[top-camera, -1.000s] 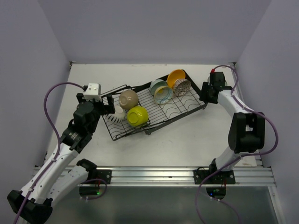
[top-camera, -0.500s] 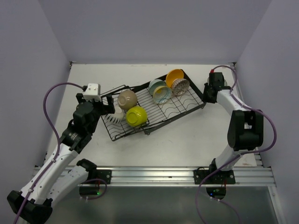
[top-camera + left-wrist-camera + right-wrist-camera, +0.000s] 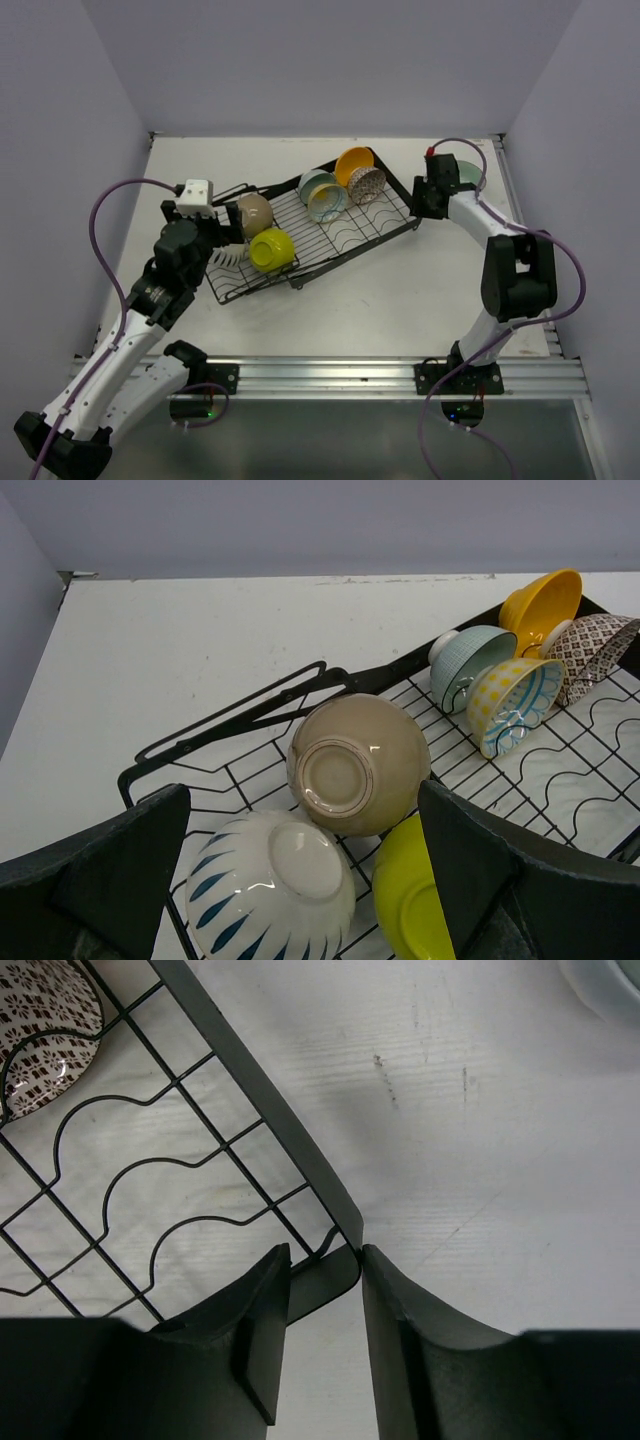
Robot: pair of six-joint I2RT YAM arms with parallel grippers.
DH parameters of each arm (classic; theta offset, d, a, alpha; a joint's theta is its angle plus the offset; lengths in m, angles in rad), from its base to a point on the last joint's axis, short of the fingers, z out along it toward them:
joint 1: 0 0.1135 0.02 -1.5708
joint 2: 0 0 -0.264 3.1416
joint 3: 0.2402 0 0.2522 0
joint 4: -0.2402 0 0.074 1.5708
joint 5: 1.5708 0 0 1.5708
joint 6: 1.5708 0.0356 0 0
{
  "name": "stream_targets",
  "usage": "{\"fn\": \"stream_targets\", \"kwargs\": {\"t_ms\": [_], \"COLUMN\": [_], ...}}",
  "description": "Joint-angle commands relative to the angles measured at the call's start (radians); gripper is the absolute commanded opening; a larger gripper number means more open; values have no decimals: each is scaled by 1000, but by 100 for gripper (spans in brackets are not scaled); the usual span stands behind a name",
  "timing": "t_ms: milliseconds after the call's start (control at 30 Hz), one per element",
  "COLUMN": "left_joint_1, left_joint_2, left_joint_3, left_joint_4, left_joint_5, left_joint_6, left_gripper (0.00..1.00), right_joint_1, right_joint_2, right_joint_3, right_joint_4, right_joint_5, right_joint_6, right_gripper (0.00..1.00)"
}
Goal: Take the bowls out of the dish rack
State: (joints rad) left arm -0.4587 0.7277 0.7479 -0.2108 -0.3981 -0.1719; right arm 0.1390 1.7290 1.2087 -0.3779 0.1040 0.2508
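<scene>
Since the earlier frame the dish rack (image 3: 362,226) has slid toward the left of the top view, its right corner drawn inward, and the bowls riding in it have shifted with it. The right end effector (image 3: 322,1258) has moved left along with that corner. In the right wrist view its two fingers (image 3: 262,1340) are slightly apart at the black corner of the rack frame, not pinching it. The left end effector (image 3: 300,805) has kept its place over the rack's left end, its fingers spread wide and holding nothing. The rack lies slantwise in the middle of the white bench (image 3: 400,290). At its left end a beige bowl (image 3: 254,212) lies on its side with its foot toward the left wrist camera. A white bowl with blue leaf marks (image 3: 270,885) sits just below it in that view, and a lime-yellow bowl (image 3: 270,249) lies beside both. At the upper right of the rack four bowls are clustered together, tilted on edge: an orange-yellow bowl (image 3: 353,164), a brown-patterned bowl (image 3: 368,183), a pale teal-green bowl (image 3: 315,184) and a yellow-and-blue bowl (image 3: 328,203). Another teal bowl (image 3: 463,173) rests on the bench outside the rack, behind the right arm at the upper right of the top view.
</scene>
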Motion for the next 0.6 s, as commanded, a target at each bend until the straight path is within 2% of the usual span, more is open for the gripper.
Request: {"fn": "stream_targets", "kwargs": {"t_ms": [0,200,467,567], "left_joint_1": [-5,-5,-5,-5], "left_joint_2": [-11,-14,-19,-24], "left_joint_3": [22,22,24,24], "left_joint_4": [10,8,5,7], "left_joint_5": [-18,-24,-44,-36], "left_joint_6": [9,11,12,12], "left_gripper": [100,100,100,94], "right_joint_1": [34,34,33,34], "right_joint_2": [-3,-43,-134,-177], "right_joint_3": [35,95,144,127], "right_joint_4": [-7,-62,-145,-135], "right_joint_5": [-121,-107,-64,-75], "right_joint_6": [41,44,28,39], "right_gripper": [46,62,68,68]}}
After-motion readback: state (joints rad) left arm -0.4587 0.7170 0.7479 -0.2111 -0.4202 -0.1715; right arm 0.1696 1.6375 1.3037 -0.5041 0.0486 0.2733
